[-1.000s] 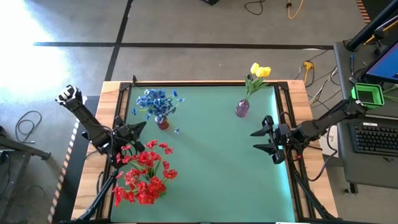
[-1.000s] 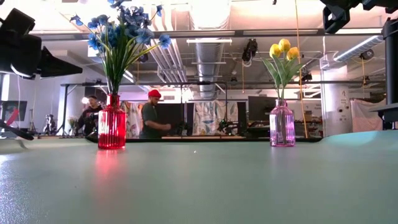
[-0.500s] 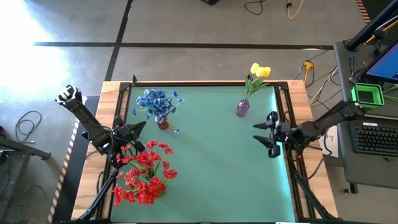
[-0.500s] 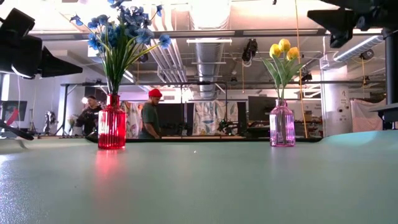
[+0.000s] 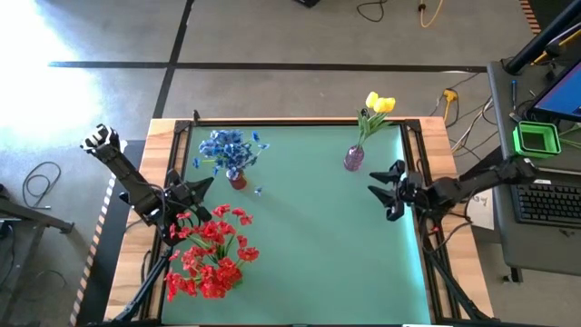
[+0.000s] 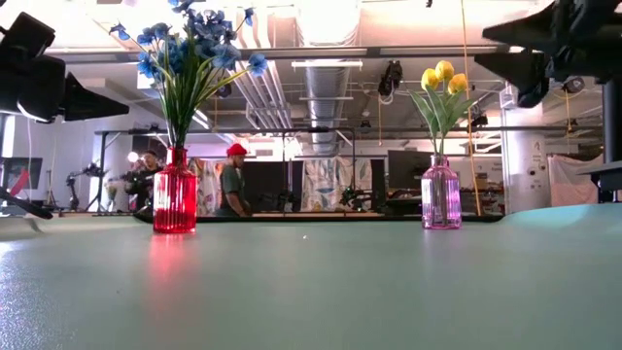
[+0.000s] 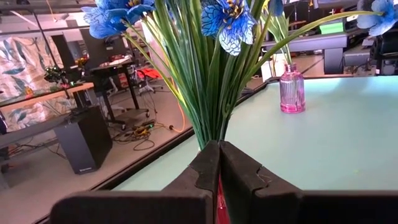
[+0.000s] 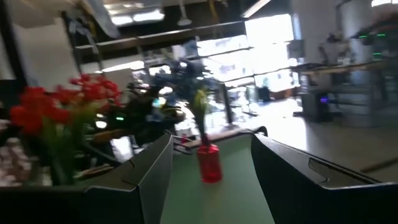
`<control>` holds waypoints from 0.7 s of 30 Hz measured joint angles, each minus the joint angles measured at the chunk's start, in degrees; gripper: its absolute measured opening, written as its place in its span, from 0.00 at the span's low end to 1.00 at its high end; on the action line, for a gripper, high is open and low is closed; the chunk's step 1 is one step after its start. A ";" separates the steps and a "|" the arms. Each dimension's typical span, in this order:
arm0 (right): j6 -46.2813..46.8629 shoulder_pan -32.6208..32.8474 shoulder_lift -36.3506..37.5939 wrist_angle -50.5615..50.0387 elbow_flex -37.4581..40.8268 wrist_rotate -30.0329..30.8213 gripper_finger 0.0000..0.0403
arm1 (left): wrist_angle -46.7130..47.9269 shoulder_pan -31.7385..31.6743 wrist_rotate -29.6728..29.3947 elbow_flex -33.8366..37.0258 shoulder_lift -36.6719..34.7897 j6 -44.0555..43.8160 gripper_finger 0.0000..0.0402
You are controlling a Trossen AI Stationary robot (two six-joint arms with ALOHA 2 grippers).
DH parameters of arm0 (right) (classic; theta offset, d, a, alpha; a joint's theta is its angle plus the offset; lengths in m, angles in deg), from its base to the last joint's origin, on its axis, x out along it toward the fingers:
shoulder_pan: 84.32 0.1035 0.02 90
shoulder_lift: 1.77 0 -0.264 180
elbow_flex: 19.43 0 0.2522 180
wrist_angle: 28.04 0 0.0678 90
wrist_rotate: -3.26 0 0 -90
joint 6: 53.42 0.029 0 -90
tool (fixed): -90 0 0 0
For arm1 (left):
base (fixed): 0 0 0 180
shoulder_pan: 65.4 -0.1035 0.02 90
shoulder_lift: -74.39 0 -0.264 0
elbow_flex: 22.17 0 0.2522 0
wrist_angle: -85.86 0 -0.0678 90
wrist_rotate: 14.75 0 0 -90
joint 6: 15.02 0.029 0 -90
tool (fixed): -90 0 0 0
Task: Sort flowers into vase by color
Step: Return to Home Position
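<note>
The left arm reaches in from the table's left edge. The left gripper (image 5: 201, 187) hangs between the two left-hand bunches, and in the left wrist view its fingers (image 7: 205, 171) are pressed flat together with nothing between them.

The red flowers (image 5: 211, 254) spread in a wide cluster at the near left of the green table (image 5: 318, 245), just on the near side of that gripper. They hide whatever holds them.

Farther back on the left, the blue flowers (image 5: 229, 149) stand upright in the red vase (image 5: 238, 181). The low view shows their green stems rising from its neck. In the left wrist view these stems fill the space just past the closed fingertips.

Behind the table, a person in a red cap (image 6: 233, 180) and a second person (image 6: 146, 177) stand in the room.

At the far right, the yellow tulips (image 5: 379, 104) sit in the purple vase (image 5: 353, 159), leaning slightly toward the far edge. This vase stands well apart from the red one.

The right arm comes in from the right edge. The right gripper (image 5: 381, 200) is held above the table near the purple vase, on its near side. Its fingers (image 8: 292, 174) are spread wide and hold nothing, and the right wrist view looks between them across the table to the red vase.
</note>
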State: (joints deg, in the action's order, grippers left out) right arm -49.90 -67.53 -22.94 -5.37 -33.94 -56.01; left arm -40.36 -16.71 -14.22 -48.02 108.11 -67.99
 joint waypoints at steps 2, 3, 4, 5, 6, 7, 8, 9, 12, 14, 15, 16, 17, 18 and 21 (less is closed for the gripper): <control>-0.74 -0.62 -0.69 -0.06 0.02 0.85 0.52 | -0.05 0.00 0.02 0.00 0.02 0.00 0.00; -1.03 -0.83 -0.99 -0.06 0.02 0.89 0.52 | -0.07 0.00 0.02 0.00 0.00 0.00 0.00; -1.11 -1.02 -1.23 -0.06 0.02 0.86 0.52 | -0.13 0.00 0.02 0.00 0.00 0.00 0.00; -1.14 -1.09 -1.47 -0.06 0.02 0.85 0.52 | -0.15 0.00 0.02 0.00 0.00 0.00 0.00; -1.22 -1.09 -1.68 -0.06 0.02 0.87 0.52 | -0.19 0.00 0.02 0.00 0.00 0.00 0.00; -1.44 -1.09 -1.89 -0.06 0.02 0.87 0.52 | -0.20 0.00 0.02 -0.01 0.02 0.00 0.00; -1.57 -1.09 -1.98 -0.06 0.02 0.88 0.52 | -0.24 0.00 0.04 -0.02 0.01 0.00 0.00; -1.57 -1.09 -2.05 -0.06 0.04 0.89 0.52 | -0.32 0.00 0.04 -0.02 0.01 0.00 0.00; -0.80 -1.09 -2.14 -0.10 0.04 0.87 0.52 | -0.36 0.00 0.05 -0.04 0.02 0.00 0.00; 0.23 -1.09 -2.24 -0.13 0.06 0.87 0.52 | -0.38 0.00 0.06 -0.07 0.02 0.00 0.00; 0.37 -1.09 -2.26 -0.15 0.07 0.87 0.52 | -0.38 0.00 0.07 -0.07 0.01 0.00 0.00; 0.33 -1.09 -2.25 -0.17 0.07 0.87 0.52 | -0.38 0.00 0.07 -0.07 0.00 0.00 0.00; 0.08 -1.09 -2.25 -0.17 0.07 0.87 0.52 | -0.38 0.00 0.07 -0.07 0.01 0.00 0.00; -0.35 -1.09 -2.25 -0.16 0.07 0.87 0.52 | -0.38 0.00 0.07 -0.09 0.02 0.00 0.00; -2.09 -1.09 -2.25 -0.17 0.07 0.87 0.52 | -0.39 0.00 0.07 -0.09 0.01 0.00 0.00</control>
State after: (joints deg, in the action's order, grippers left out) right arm -51.99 -68.62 -25.19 -5.55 -33.88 -55.15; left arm -40.75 -16.71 -14.15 -48.11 108.11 -67.99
